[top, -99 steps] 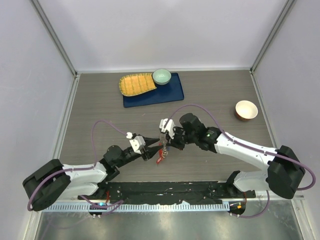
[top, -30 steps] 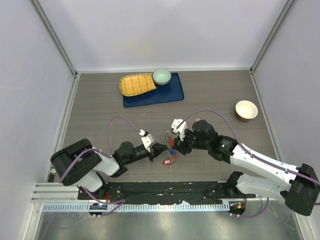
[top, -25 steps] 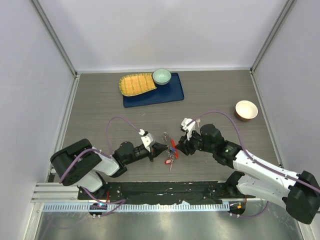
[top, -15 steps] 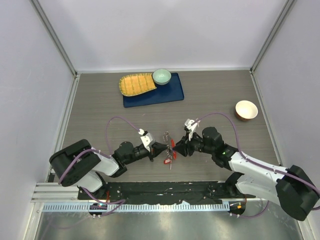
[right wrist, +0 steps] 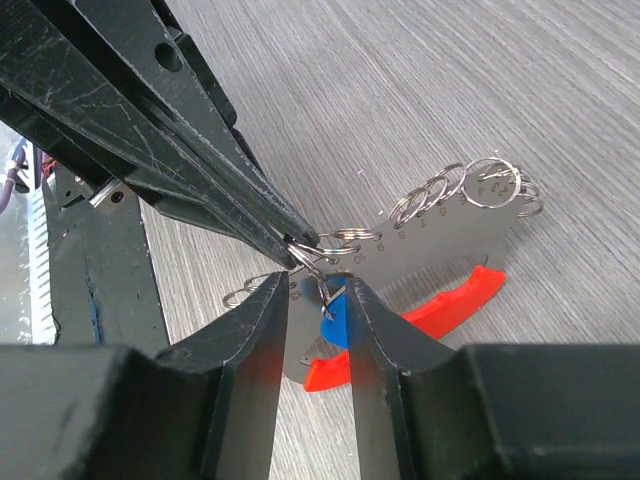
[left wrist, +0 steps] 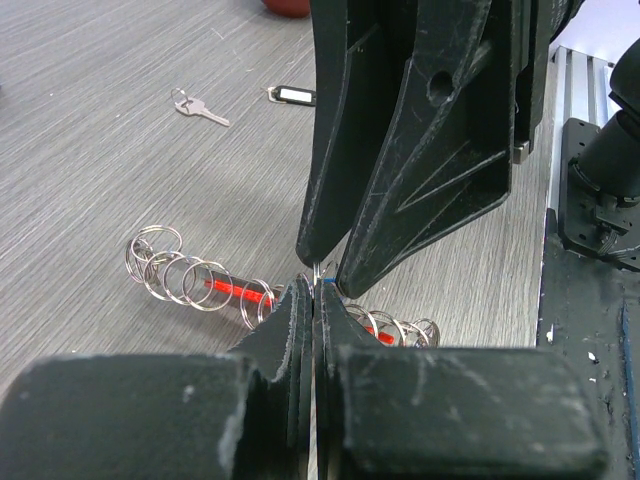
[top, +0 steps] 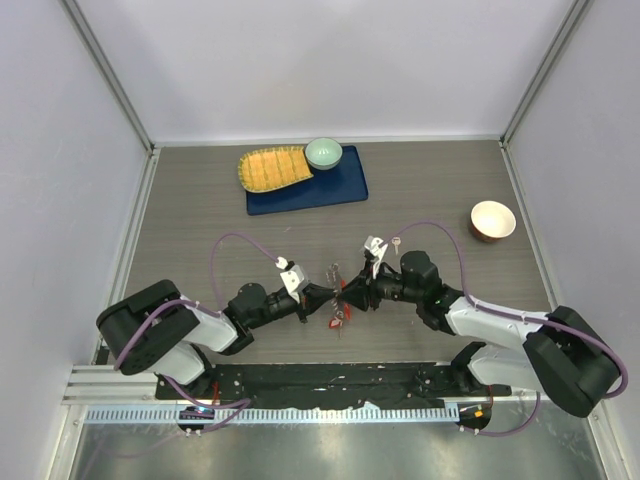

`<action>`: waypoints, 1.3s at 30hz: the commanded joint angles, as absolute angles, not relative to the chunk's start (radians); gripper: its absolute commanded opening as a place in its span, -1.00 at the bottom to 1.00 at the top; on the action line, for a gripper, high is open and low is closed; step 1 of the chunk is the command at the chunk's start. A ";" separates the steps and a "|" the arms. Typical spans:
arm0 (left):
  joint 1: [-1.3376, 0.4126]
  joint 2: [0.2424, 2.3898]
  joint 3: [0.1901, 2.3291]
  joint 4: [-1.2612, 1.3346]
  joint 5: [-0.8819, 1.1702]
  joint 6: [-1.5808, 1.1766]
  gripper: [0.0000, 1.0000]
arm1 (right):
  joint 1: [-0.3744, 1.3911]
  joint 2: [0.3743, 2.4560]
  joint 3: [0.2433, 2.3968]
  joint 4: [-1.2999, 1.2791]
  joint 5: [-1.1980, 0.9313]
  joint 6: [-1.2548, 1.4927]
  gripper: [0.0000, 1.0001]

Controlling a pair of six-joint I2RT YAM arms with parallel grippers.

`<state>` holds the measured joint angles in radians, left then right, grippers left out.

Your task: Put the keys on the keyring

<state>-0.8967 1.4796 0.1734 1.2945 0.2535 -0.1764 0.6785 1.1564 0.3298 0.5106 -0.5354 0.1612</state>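
**A:** The left gripper: how do its fingers stand?

**B:** Pressed flat together. A thin wire loop of the keyring is pinched at their very tips, so it is clamped on the keyring.

**A:** And the right gripper?

**B:** It faces the left one, nose to nose, well above the table. Its fingers stand a little apart, with a wire loop and the blue key showing in the gap. I cannot tell whether the fingers press on either of them.

**A:** Where is the keyring?

**B:** Above the table near its front edge, between the two grippers and partly under them. Its rings run along the edge of a metal plate held up off the table, and its curved red tag is fixed to the plate. The blue key sits just beside the tag, right under the right gripper's tips.

**A:** Is the blue key threaded on a loop?

**B:** A loop crosses its head in the right wrist view, but I cannot tell whether it passes through.

**A:** Anything on the table?

**B:** A bare silver key lies well apart from the keyring. A blue tray sits at the back with a green bowl on its far edge. A tan bowl stands off to the right.
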 commanded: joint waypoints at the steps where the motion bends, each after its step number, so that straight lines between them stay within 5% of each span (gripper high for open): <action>1: -0.899 1.451 0.176 1.546 0.242 -0.175 -1.00 | 0.673 1.186 0.330 0.614 -0.584 0.172 -0.30; 6: -0.899 1.442 0.176 1.545 0.241 -0.175 -1.00 | 0.666 1.233 0.321 0.667 -0.603 0.190 -0.39; 14: -0.899 1.459 0.173 1.545 0.248 -0.176 -1.00 | 0.658 1.223 0.325 0.689 -0.621 0.183 -0.95; 20: -0.899 1.477 0.167 1.545 0.275 -0.181 -1.00 | 0.657 1.157 0.374 0.535 -0.601 0.092 -0.99; 26: -0.899 1.486 0.161 1.546 0.256 -0.187 -0.29 | 0.657 1.151 0.413 0.443 -0.603 0.034 -0.99; 29: -0.899 1.463 0.149 1.545 0.223 -0.172 -0.12 | 0.657 1.149 0.439 0.378 -0.598 0.005 -0.98; 39: -0.897 1.277 0.178 1.245 0.222 -0.063 -0.02 | 0.657 1.140 0.500 0.235 -0.575 -0.112 -0.98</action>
